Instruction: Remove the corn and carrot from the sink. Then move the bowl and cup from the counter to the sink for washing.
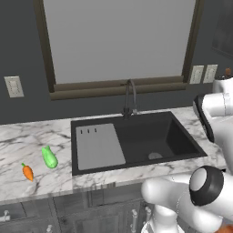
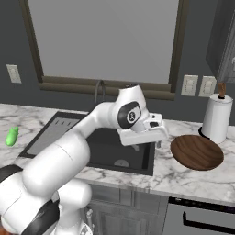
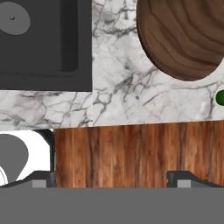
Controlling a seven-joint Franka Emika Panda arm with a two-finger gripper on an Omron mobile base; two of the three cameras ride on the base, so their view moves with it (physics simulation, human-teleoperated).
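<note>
The corn (image 1: 49, 157) and the smaller orange carrot (image 1: 28, 172) lie on the white marble counter (image 1: 32, 141) left of the black sink (image 1: 150, 136); the corn (image 2: 12, 136) also shows at the far left of the right base view. The sink holds neither. The brown wooden bowl (image 2: 197, 152) rests on the counter right of the sink (image 2: 98, 147). My gripper (image 2: 148, 143) hangs open and empty above the sink's right rim, left of the bowl. In the hand view the gripper (image 3: 113, 179) stands wide, the bowl (image 3: 179, 35) at top right. A green sliver at the right edge looks like the cup (image 3: 220, 97).
A dark curved faucet (image 1: 130, 98) rises behind the sink. A paper towel roll (image 2: 216, 117) stands behind the bowl. The counter's front edge (image 3: 131, 124) runs across the hand view, with wooden floor (image 3: 131, 153) below it. The round drain (image 3: 13, 17) sits at top left.
</note>
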